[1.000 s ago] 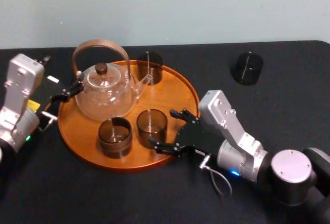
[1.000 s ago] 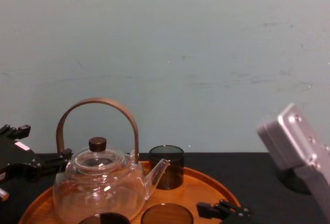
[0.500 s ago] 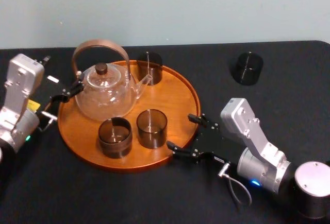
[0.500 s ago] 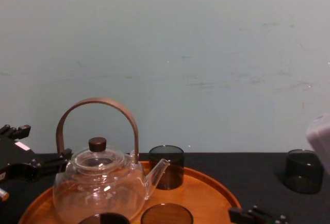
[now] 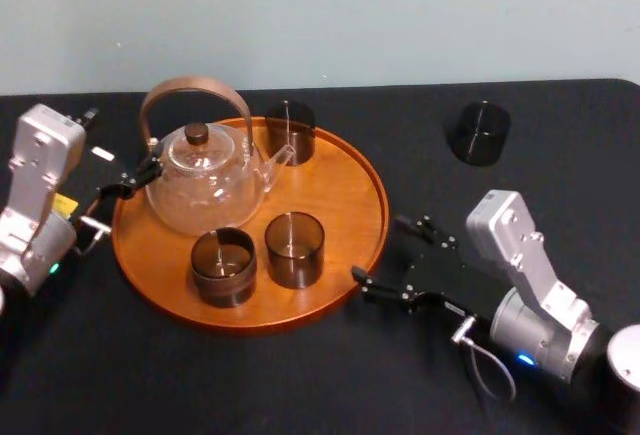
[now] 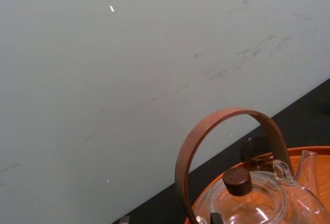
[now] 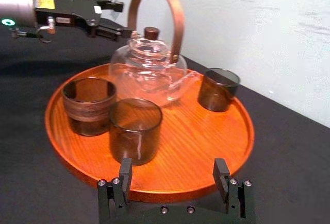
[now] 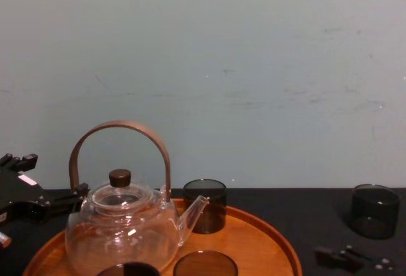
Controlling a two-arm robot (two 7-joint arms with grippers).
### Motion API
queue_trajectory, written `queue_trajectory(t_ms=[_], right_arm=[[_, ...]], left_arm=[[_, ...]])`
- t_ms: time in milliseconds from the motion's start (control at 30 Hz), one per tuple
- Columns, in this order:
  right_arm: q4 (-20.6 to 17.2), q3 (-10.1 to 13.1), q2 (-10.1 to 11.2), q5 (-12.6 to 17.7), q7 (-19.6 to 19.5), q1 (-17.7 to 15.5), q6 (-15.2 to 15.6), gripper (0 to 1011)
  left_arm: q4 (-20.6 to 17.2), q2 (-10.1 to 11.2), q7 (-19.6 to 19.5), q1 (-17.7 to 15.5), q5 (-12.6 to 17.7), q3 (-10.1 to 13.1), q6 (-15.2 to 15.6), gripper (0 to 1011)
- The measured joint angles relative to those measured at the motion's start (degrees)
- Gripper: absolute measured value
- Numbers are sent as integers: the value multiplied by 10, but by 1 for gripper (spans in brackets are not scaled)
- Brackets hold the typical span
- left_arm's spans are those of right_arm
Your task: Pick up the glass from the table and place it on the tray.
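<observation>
A dark smoked glass (image 5: 478, 133) stands alone on the black table (image 5: 420, 135) at the far right, also visible in the chest view (image 8: 375, 210). The round wooden tray (image 5: 345, 190) carries a glass teapot (image 5: 205, 177) and three more dark glasses, one of them (image 5: 293, 249) near its front. My right gripper (image 5: 385, 252) hovers just off the tray's near right rim (image 7: 234, 147), open and empty (image 7: 173, 176). It is well short of the lone glass. My left gripper (image 5: 125, 150) rests open beside the teapot at the tray's left edge.
The teapot's tall curved handle (image 8: 120, 130) rises above the tray. A pale wall (image 8: 254, 66) runs behind the table. Bare black table lies between the tray and the lone glass.
My right gripper has drawn back from over the tray's front glass, moving right and toward me, off the tray. Its fingers stayed open. The left arm has not moved.
</observation>
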Motion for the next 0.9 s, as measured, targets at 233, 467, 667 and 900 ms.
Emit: queue_trajectory(t_ms=[233,467,667,900], right_arm=[[-3,17,2,0,-11,-7,-1,1002],[10,39,-4,-8,-30,-8,-1,1002],[22,60,-10,-9,-43,-5,0,1002],[42,84,-19,-12,-55,2,-1,1002]], left_arm=[[0,0,0,0,0,0,0,1009],[0,0,0,0,0,0,0,1009],[0,0,0,0,0,0,0,1010],[0,0,0,0,0,0,0,1010]])
